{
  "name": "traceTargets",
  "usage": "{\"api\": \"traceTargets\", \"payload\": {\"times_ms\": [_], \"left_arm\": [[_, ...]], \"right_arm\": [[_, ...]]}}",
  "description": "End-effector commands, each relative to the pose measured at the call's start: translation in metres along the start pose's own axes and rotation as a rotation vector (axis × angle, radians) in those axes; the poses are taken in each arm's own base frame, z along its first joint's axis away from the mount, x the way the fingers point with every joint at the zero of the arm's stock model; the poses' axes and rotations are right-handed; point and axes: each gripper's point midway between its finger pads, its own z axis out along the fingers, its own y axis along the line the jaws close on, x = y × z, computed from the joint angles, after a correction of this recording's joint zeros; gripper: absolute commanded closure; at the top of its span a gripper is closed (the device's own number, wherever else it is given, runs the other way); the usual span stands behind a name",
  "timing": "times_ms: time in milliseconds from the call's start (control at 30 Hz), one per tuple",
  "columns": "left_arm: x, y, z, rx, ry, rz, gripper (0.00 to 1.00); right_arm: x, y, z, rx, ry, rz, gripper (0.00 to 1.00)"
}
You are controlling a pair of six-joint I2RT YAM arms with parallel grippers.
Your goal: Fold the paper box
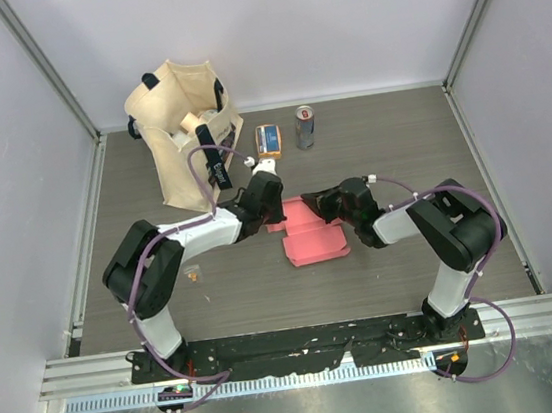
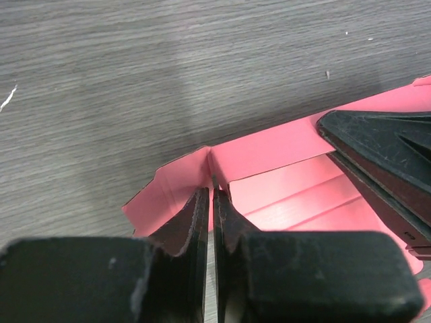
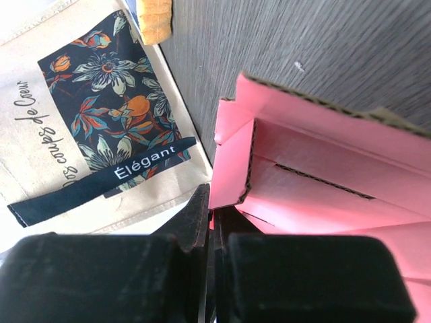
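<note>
You've got the table (image 1: 400, 151) with the tote bag (image 1: 181, 127) standing at its back left, and the paper box (image 1: 312, 237) lying open at mid-table between both arms, its walls only partly raised. Your left gripper (image 2: 212, 192) is pinched narrow on a raised wall, right at a corner crease. Your right gripper (image 3: 212, 202) is clamped just as tight on a flap close by, along the box's far edge. This looks like the wall-raising step, well short of done. Next you'll likely need to swing that corner tab inward while the other gripper steadies the thin card, and gently.

Lab cell: alu rail (image 1: 85, 376), white walls (image 1: 314, 20)
</note>
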Motion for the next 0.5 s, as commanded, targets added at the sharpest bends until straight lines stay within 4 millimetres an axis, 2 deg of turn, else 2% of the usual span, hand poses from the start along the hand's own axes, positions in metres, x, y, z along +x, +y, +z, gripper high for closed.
{"api": "traceTargets", "payload": {"times_ms": [0,33,67,100,133,167,233,267,333,367,400,467], "left_arm": [[-0.027,-0.011,-0.026,0.042,-0.099,0.006,0.88],[-0.029,-0.007,-0.03,0.033,-0.109,0.014,0.84],[-0.024,0.0,-0.034,0.015,-0.11,0.03,0.82],[-0.033,0.001,-0.046,0.019,-0.143,0.025,0.81],[-0.035,0.005,-0.051,0.012,-0.156,0.02,0.78],[-0.029,0.014,-0.055,-0.006,-0.156,0.015,0.78],[-0.037,0.024,-0.068,-0.016,-0.192,-0.01,0.76],[-0.029,0.033,-0.069,-0.033,-0.185,-0.021,0.75],[-0.035,0.04,-0.076,-0.028,-0.221,-0.039,0.69],[-0.029,0.045,-0.076,-0.034,-0.215,-0.039,0.66],[-0.031,0.047,-0.076,-0.031,-0.229,-0.049,0.63],[-0.025,0.053,-0.074,-0.027,-0.225,-0.069,0.64]], "right_arm": [[0.0,0.007,-0.005,-0.082,-0.01,-0.067,0.98],[-0.001,0.001,-0.007,-0.084,-0.01,-0.074,0.98],[-0.001,0.003,-0.008,-0.108,-0.01,-0.083,0.98],[0.006,0.012,-0.012,-0.158,0.028,-0.102,0.98],[0.005,0.008,-0.013,-0.158,0.028,-0.109,0.98],[0.006,0.016,-0.015,-0.196,0.029,-0.117,0.98],[0.008,0.019,-0.016,-0.22,0.035,-0.14,0.98],[0.008,0.022,-0.017,-0.235,0.037,-0.148,0.98],[0.011,0.025,-0.018,-0.252,0.045,-0.174,0.98],[0.012,0.029,-0.019,-0.271,0.048,-0.187,0.98],[0.012,0.028,-0.02,-0.275,0.045,-0.208,0.98],[0.01,0.032,-0.025,-0.318,0.033,-0.224,0.98]]}}
